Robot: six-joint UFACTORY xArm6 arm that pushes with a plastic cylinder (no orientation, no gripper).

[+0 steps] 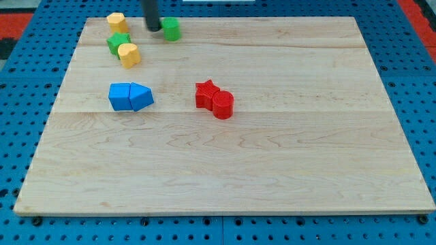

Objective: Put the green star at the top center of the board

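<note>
A green block with a jagged, star-like outline (116,43) lies near the board's top left, wedged between two yellow blocks: one above it (117,21) and one below right of it (129,54). A second green block (171,28), chunky and cylindrical, lies at the top edge further right. My tip (155,29) stands right next to this second green block's left side, touching or nearly touching it. The tip is to the upper right of the star-like green block, a short gap away.
Two blue blocks sit side by side at left centre, a cube-like one (120,96) and a wedge-shaped one (142,97). A red star (206,92) touches a red cylinder (223,105) near the middle. The wooden board (272,163) lies on a blue pegboard.
</note>
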